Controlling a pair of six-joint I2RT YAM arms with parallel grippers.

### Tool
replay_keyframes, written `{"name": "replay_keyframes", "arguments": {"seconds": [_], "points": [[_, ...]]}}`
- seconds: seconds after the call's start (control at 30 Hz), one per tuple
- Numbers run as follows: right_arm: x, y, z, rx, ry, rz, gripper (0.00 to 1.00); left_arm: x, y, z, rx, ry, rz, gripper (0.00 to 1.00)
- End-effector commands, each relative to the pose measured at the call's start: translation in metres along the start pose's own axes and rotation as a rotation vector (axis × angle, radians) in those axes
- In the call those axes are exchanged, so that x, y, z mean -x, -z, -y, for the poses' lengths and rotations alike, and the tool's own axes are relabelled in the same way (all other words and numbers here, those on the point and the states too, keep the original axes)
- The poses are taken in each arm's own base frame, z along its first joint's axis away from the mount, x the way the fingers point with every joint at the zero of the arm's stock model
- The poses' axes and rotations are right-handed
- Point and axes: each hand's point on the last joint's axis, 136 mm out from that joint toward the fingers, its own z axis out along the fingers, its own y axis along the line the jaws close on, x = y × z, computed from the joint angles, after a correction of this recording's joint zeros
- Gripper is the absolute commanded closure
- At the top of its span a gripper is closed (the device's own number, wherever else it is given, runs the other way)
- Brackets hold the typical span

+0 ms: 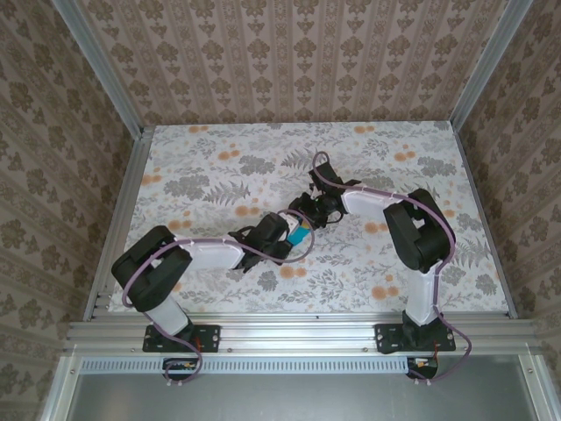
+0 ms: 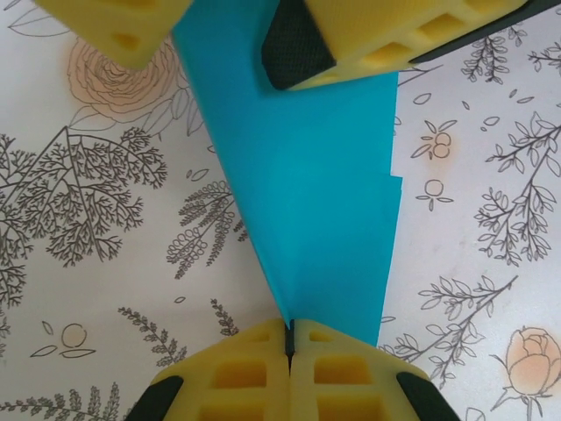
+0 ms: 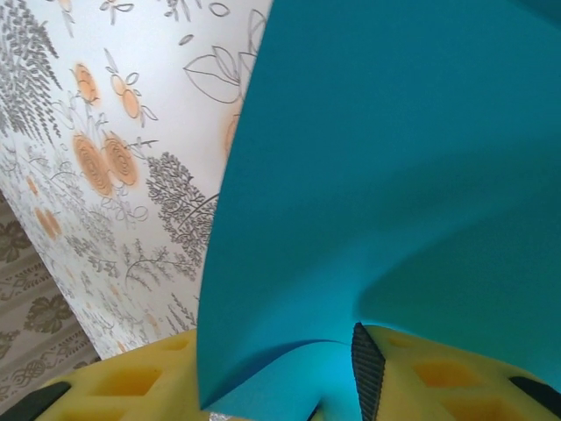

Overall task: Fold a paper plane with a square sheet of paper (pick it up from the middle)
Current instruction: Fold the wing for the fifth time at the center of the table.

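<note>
The square sheet of paper is teal-blue and folded narrow, tapering to a point, and is held just above the flowered table. My left gripper is shut on its pointed end, yellow fingers pressed together. My right gripper is at the wide end, its fingers apart with the paper between them. In the right wrist view the paper curves up out of the gap between the right gripper fingers. From above, the left gripper and right gripper meet at the paper mid-table.
The table has a white cloth with a grey and orange floral print, with metal rails and patterned walls around it. Both arms reach in toward the centre, and open cloth lies at the back and to both sides.
</note>
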Motion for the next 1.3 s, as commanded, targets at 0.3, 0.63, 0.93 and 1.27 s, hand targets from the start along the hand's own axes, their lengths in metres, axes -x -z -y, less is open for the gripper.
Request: {"name": "replay_keyframes", "arguments": {"seconds": [0.3,0.63,0.93,1.27], "points": [[-0.006,0.002,0.007,-0.040,-0.038,-0.047,0.65,0.004,-0.003,-0.002,0.062,-0.072,-0.007,0.99],[-0.003,0.011,0.011,-0.035,-0.029,-0.009,0.95,0.003,0.002,-0.003,0.062,-0.029,-0.012,0.89],[0.004,0.022,0.000,0.070,0.060,0.021,1.00,0.017,0.029,0.004,-0.160,0.236,0.067,0.50],[0.000,0.026,-0.003,0.117,0.095,-0.003,1.00,0.012,0.028,-0.001,-0.298,0.423,0.086,0.52]]}}
